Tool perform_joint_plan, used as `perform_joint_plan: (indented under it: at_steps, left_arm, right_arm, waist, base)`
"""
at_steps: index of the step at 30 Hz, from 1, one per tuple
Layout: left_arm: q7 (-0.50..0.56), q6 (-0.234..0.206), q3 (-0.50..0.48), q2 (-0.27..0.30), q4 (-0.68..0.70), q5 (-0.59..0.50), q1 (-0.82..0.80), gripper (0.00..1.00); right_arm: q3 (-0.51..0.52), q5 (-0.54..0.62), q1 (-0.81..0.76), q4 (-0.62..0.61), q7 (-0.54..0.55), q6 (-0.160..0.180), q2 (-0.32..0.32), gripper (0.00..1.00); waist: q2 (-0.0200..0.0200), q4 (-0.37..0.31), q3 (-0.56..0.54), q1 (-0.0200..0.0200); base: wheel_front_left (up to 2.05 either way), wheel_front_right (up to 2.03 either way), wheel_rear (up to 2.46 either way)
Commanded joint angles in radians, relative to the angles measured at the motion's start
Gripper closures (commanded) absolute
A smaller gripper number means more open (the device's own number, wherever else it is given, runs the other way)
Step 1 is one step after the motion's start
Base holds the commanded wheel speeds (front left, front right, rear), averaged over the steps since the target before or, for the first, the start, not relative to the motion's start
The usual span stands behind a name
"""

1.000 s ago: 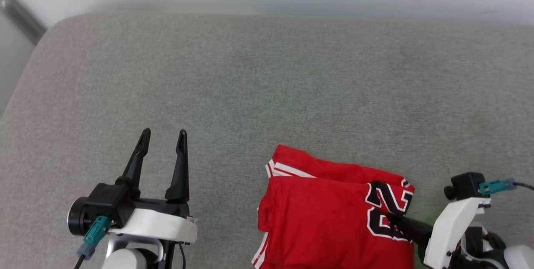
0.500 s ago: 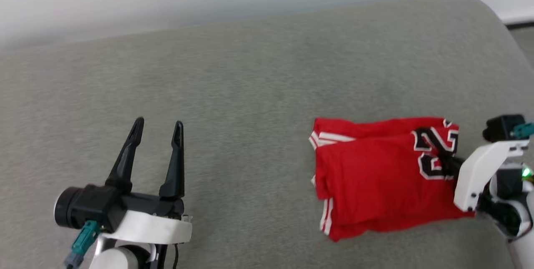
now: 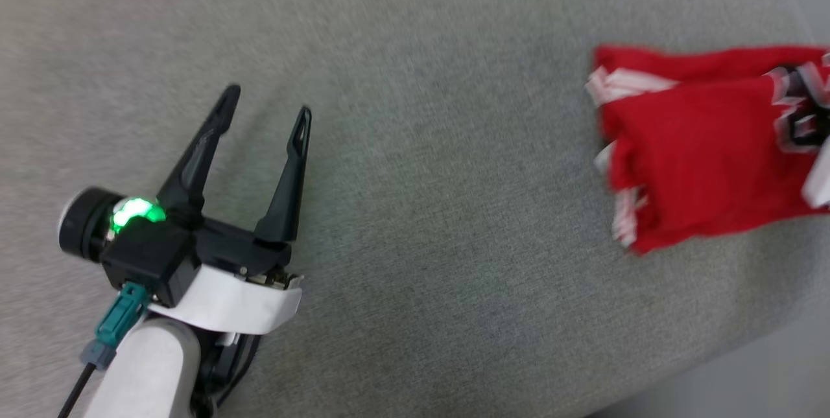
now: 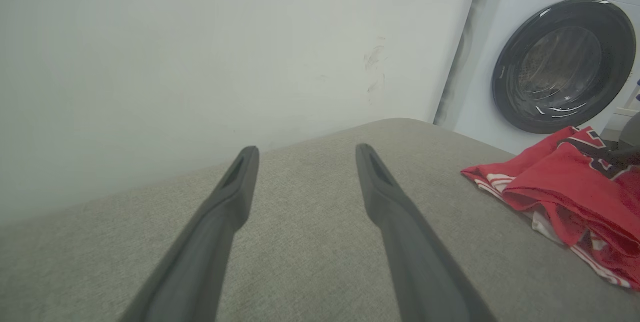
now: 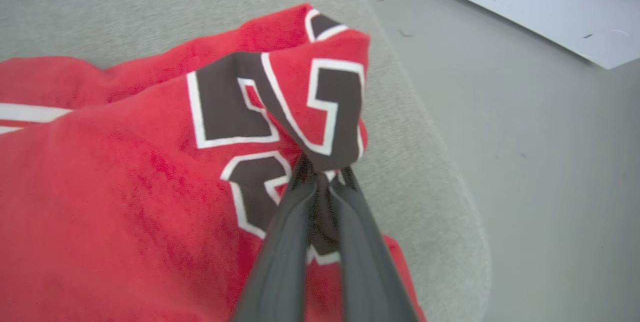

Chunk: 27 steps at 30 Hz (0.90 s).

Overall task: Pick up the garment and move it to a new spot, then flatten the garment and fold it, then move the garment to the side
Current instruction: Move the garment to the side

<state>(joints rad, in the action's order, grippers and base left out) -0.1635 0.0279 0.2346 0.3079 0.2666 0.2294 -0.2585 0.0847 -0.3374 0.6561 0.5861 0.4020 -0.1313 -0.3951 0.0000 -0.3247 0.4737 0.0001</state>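
My right gripper [image 5: 324, 169] is pinched tight on the red jersey-style shirt [image 5: 125, 187]. Its two dark fingers meet on a bunched fold of cloth right at the black, white-outlined numerals, and the fabric puckers around the tips. The shirt is folded into a thick, roughly rectangular bundle several layers deep. Red-and-white striped trim shows along its left edge in the head view, and a bit of white fabric peeks from between the lower layers in the left wrist view. It lies at the right end of the grey woven fabric cushion [image 3: 421, 210], close to the rounded edge above the pale grey floor [image 5: 525, 137]. The head view is smeared with blur, so I cannot tell whether the gripped corner is lifted clear of the cushion or resting on it. My left gripper [image 3: 267, 102] hangs over bare cushion well apart from the shirt, fingers spread wide with nothing between them. Beyond the shirt, the left wrist view shows a white front-loading washing machine with a dark round door [image 4: 560, 62] beside a plain white wall [image 4: 200, 37].
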Motion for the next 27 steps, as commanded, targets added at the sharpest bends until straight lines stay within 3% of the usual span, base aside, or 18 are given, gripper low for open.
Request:
perform_joint_plan:
  at_steps: [1,6,12,14,15,27]
  left_arm:
    - [0.002,0.007,0.002,0.006,0.007,-0.007,-0.019,0.00]
    - [0.027,0.024,0.014,0.023,0.032,-0.016,-0.074,0.00]
    - [0.040,0.032,0.025,0.034,0.042,-0.022,-0.109,0.00]
    - [0.039,0.031,0.028,0.034,0.039,-0.020,-0.114,0.00]
    - [0.039,0.031,0.029,0.034,0.038,-0.019,-0.116,0.00]
    - [-0.010,0.019,0.053,0.003,-0.035,0.005,-0.074,0.00]
  right_arm:
    - [0.021,0.012,0.031,0.006,-0.018,0.001,-0.013,1.00]
    - [0.160,0.111,0.120,0.067,-0.105,0.001,-0.025,1.00]
    - [0.245,0.197,0.182,0.131,-0.189,0.001,0.021,1.00]
    - [0.264,0.216,0.189,0.164,-0.211,0.001,0.039,0.53]
    - [0.271,0.226,0.192,0.177,-0.223,0.001,0.043,0.00]
    - [0.342,0.308,0.171,0.218,-0.422,0.001,0.046,0.00]
  waist:
    - [0.0000,-0.038,0.081,-0.0001]
    - [0.0000,-0.024,0.150,-0.0001]
    - [0.0000,-0.008,0.198,-0.0001]
    - [0.0000,-0.004,0.202,-0.0001]
    - [0.0000,-0.002,0.203,-0.0001]
    - [0.0000,0.020,0.082,-0.0001]
  base:
    - [0.00,0.00,0.00]
    - [0.00,0.00,0.00]
    - [0.00,0.00,0.00]
    - [0.00,0.00,0.00]
    - [0.00,0.00,0.00]
    - [0.00,0.00,0.00]
